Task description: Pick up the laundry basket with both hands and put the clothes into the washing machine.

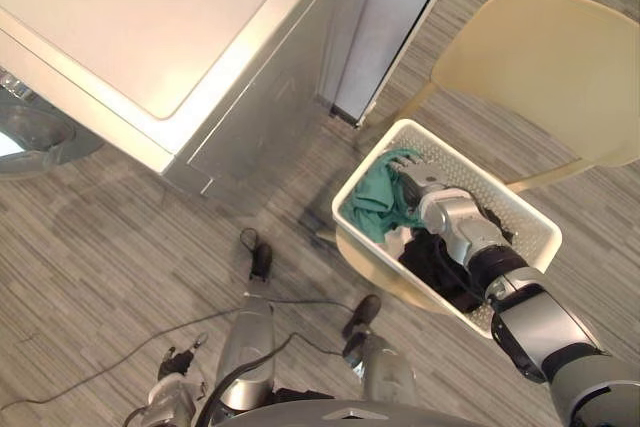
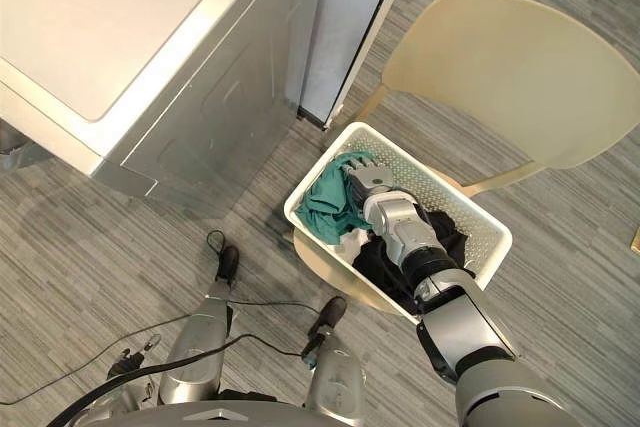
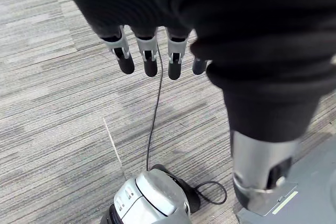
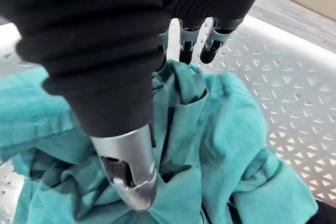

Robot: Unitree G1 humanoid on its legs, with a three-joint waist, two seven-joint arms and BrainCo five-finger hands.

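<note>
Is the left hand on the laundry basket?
No: the left hand hangs open over the grey floor, while the white basket sits apart on the chair.

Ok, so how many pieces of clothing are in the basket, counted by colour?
teal garment: 1
black garment: 1
white garment: 1
Total: 3 visible in the white laundry basket; more may lie hidden underneath.
</note>
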